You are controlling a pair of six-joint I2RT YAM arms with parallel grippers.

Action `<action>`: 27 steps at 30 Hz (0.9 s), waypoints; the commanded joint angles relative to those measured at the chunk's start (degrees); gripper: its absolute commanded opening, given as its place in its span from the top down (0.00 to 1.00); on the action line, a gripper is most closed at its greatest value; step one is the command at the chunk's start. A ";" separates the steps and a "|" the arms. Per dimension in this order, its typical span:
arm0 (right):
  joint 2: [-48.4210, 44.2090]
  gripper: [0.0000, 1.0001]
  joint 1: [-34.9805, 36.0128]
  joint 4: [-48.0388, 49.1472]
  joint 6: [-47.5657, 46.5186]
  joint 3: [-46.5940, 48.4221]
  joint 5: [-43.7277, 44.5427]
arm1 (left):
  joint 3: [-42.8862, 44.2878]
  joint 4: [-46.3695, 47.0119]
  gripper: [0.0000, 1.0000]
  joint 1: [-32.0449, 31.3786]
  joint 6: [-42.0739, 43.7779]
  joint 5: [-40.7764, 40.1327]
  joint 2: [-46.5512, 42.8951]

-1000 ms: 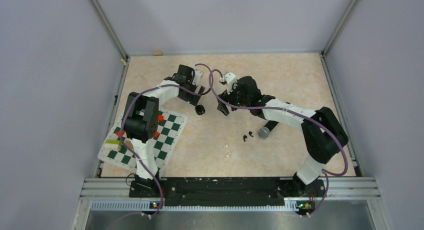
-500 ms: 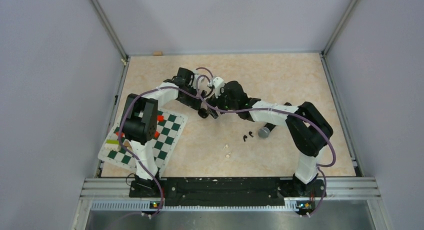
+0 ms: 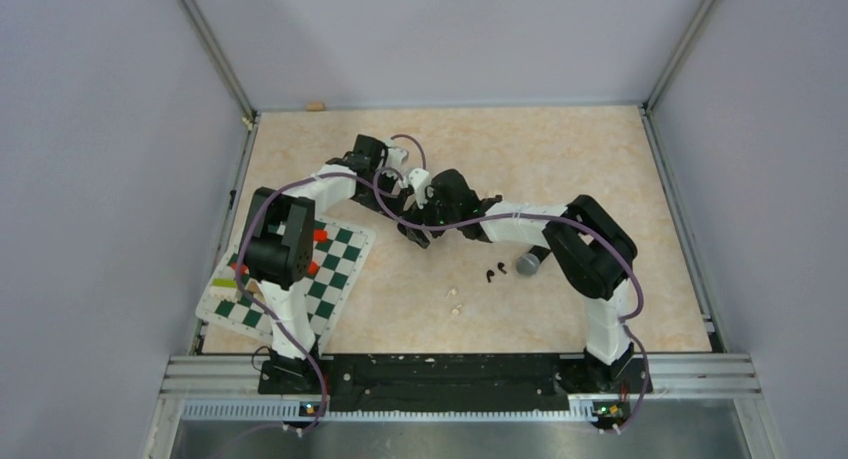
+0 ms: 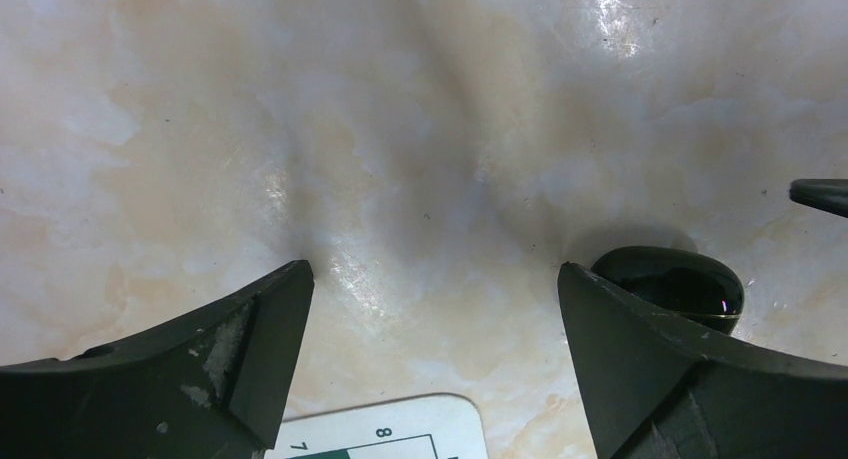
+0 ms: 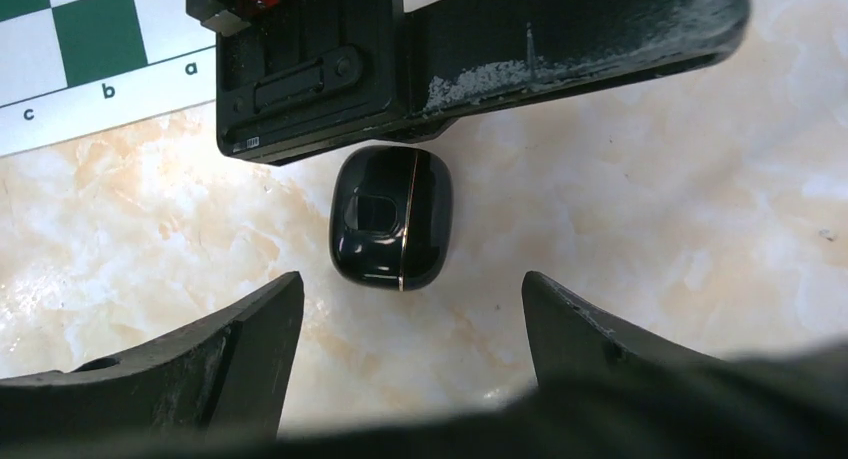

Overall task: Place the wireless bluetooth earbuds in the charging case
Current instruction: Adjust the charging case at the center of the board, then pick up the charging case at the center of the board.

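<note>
The charging case [image 5: 392, 217] is a glossy black pod with a thin gold seam, lying closed on the marbled table. My right gripper [image 5: 412, 299] stands open just short of it, the case lying ahead of the gap between its fingers. My left gripper [image 4: 435, 279] is open too, with bare table between its fingers; the case [image 4: 668, 284] peeks out behind its right finger. In the top view, two black earbuds [image 3: 495, 272] and two white earbuds [image 3: 455, 300] lie loose on the table, nearer the arms' bases than both grippers [image 3: 415, 229].
A green-and-white chessboard mat [image 3: 335, 269] lies at the left under the left arm, its corner [image 4: 400, 434] showing below the left fingers. A microphone [image 3: 527, 264] lies right of the black earbuds. The left gripper's body [image 5: 400, 59] sits just beyond the case.
The right arm has swung left across the table and brought its gripper up to the case beside the left gripper. The left arm has shifted slightly.
</note>
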 commanded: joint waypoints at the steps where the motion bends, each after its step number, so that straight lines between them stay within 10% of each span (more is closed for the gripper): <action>1: 1.68 0.21 0.86 0.45 -1.47 3.44 -0.96 | -1.20 -2.56 0.01 1.64 -2.01 0.72 -0.85; 14: 4.36 0.28 3.52 -0.23 -3.29 4.50 2.41 | -0.37 -2.44 0.01 4.60 -3.01 0.21 1.48; 27: 3.82 0.57 3.75 1.64 -4.60 3.45 6.75 | -0.63 -1.93 0.01 5.26 -3.49 0.61 0.85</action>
